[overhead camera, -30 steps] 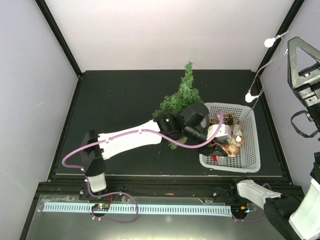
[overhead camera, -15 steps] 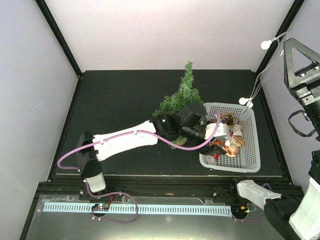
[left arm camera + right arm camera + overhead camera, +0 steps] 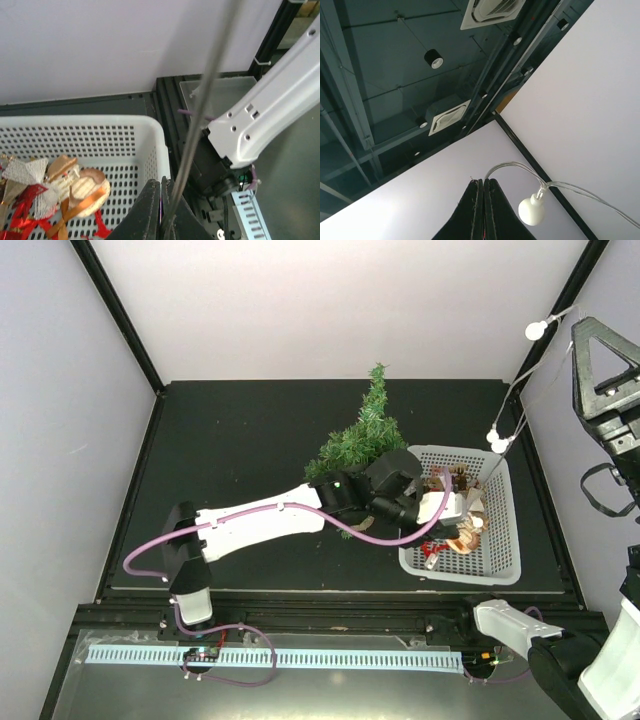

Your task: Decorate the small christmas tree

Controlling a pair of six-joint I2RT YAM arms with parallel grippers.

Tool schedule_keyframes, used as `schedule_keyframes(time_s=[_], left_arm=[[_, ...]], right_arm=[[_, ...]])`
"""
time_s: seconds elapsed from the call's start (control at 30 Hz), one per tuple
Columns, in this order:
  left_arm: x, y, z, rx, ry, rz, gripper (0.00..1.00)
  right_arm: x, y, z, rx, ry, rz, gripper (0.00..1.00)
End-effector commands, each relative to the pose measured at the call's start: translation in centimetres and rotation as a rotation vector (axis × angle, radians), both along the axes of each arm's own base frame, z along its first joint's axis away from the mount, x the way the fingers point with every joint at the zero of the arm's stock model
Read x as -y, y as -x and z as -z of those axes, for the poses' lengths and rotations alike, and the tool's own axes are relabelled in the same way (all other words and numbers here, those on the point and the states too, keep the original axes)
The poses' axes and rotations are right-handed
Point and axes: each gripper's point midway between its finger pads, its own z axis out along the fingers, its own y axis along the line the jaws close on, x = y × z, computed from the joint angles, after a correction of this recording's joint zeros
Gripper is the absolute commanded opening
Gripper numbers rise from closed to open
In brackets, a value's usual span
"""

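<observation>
From above, the small christmas tree (image 3: 368, 425) stands on the dark worktop (image 3: 240, 440), touching the far left corner of the white basket (image 3: 505, 540). The left arm (image 3: 260, 520) crosses in front of the tree and hides its foot. A light string (image 3: 500, 438) with white bulbs rises from the basket to the raised right arm (image 3: 605, 370).

The left wrist view adds what that arm covers. The left claw (image 3: 161, 207) is pinched narrow over the basket's rim, with a thin strand of the light string caught between its fingers. Gold and red ornaments (image 3: 75, 185) lie heaped inside.

The right wrist view looks up at the ceiling. The right claw (image 3: 483, 210) is closed on the clear wire, with one bulb (image 3: 531, 210) hanging just beside it.
</observation>
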Motion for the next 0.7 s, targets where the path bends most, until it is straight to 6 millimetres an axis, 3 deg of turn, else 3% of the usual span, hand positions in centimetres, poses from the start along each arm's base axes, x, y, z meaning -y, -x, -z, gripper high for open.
schedule_keyframes(time_s=[0.0,0.23,0.4,0.67], left_arm=[[-2.5,0.1,-1.8,0.072,0.024,-0.037,0.02],[-7.3,0.7,-3.5,0.199,0.015,-0.041,0.02],[-10.5,-1.0,-5.6,0.299,-0.005,-0.103,0.02],[-15.9,-1.9,-8.9,0.407,0.004,-0.139,0.02]], right_arm=[[0.0,-0.1,0.0,0.015,0.013,0.014,0.01],[0.3,-0.9,1.2,-0.002,0.033,0.058,0.01],[0.4,-1.7,2.3,-0.026,0.047,0.082,0.01],[0.3,-3.5,3.9,-0.073,0.072,0.109,0.01]])
